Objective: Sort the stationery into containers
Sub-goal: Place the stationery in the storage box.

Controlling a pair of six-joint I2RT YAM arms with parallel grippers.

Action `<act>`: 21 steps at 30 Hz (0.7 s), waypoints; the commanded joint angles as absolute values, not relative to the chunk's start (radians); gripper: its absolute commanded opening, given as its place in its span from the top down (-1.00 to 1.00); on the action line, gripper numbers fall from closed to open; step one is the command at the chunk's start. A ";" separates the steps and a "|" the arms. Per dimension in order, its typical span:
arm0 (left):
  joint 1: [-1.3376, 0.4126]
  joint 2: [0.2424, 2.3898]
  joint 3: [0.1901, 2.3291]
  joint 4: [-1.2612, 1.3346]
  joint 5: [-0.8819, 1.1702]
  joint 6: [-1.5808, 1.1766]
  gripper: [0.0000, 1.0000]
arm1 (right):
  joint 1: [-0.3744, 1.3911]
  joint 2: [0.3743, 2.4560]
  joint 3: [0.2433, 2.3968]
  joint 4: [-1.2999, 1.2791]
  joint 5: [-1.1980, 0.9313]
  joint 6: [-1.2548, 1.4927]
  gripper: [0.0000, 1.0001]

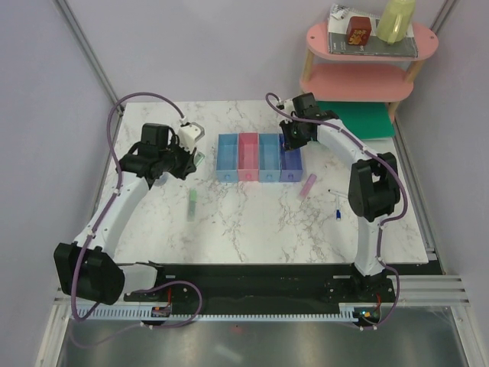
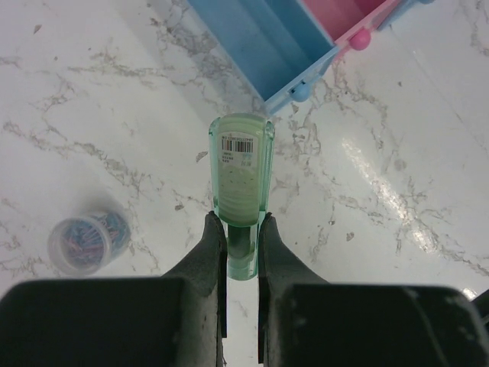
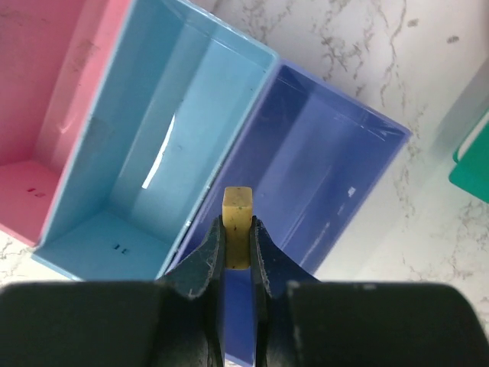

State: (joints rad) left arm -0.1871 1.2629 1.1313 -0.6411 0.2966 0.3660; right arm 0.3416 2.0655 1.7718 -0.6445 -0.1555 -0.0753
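Left fingers (image 2: 210, 248) clamp the green stick (image 2: 241, 164) by its tail, blue bin (image 2: 267, 46) just ahead; it may swivel and clip the rim. Your right fingers (image 3: 205, 260) pinch a yellow block (image 3: 237, 222) over the purple bin (image 3: 328, 176), close beside its wall; release crooked and you miss.

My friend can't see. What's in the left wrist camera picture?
The left gripper pinches a pale green stick with a barcode label, pointing toward the corner of a light blue bin. A round tub of colourful paper clips sits left on the marble table.
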 commanded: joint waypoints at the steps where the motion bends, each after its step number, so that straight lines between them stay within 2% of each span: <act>1: -0.233 1.319 1.213 -0.658 0.336 0.313 0.96 | 0.319 1.988 1.740 -0.611 -0.135 -0.090 0.69; 3: -0.270 1.339 1.235 -0.663 0.334 0.322 0.96 | 0.314 1.988 1.721 -0.611 -0.137 -0.100 0.67; 5: -0.316 1.357 1.253 -0.669 0.313 0.351 0.96 | 0.314 1.988 1.710 -0.611 -0.141 -0.107 0.57; 10: -0.396 1.399 1.319 -0.686 0.250 0.443 0.96 | 0.314 1.970 1.689 -0.611 -0.164 -0.130 0.09; 16: -0.469 1.511 1.520 -0.722 0.241 0.479 0.96 | 0.313 1.924 1.707 -0.612 -0.181 -0.155 -0.09; 21: -0.574 1.615 1.684 -0.721 0.236 0.494 0.96 | 0.301 1.862 1.733 -0.608 -0.157 -0.141 -0.08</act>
State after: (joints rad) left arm -0.5003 1.5539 1.5612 -0.7242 0.2420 0.4408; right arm 0.3111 1.9579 1.6852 -0.6365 -0.1623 -0.1364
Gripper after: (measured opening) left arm 0.132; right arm 0.544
